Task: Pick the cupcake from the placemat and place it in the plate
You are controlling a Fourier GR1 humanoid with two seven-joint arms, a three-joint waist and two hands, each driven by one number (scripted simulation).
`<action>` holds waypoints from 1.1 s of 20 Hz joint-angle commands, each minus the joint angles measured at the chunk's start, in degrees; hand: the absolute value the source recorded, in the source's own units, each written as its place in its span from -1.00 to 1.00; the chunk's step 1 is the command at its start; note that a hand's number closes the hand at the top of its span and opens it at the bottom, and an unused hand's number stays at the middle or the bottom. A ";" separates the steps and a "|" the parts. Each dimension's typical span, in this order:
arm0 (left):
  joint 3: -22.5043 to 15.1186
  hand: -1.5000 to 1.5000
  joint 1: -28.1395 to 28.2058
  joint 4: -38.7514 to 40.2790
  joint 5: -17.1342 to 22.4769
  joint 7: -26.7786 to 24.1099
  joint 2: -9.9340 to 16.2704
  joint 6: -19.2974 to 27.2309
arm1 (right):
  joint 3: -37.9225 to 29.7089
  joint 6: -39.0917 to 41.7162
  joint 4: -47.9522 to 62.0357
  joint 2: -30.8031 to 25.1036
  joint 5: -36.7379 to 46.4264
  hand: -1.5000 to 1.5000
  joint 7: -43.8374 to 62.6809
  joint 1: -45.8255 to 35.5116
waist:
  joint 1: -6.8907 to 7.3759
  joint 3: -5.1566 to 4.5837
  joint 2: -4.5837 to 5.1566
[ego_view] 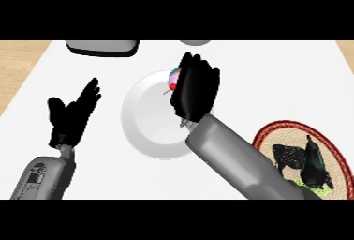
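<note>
My right hand [194,89] hovers over the white plate [143,122], at its upper right part. Its fingers curl round the cupcake [173,79], of which only a pink and blue edge shows at the hand's left side. Whether the cupcake touches the plate is hidden by the hand. The round placemat [332,150], red-rimmed and beige, lies at the lower right with dark shapes on it. My left hand [72,112] rests open left of the plate, fingers up.
A grey object [102,47] sits at the counter's far edge, upper left. Another pale object [195,42] shows at the top centre. Wooden floor [17,65] borders the white counter on the left.
</note>
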 commanded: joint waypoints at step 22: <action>2.20 0.00 2.82 0.11 -0.05 -2.82 0.14 -0.23 | 4.61 -26.58 -0.48 0.89 -7.64 -1.00 -3.72 8.69 | -3.35 0.10 -0.09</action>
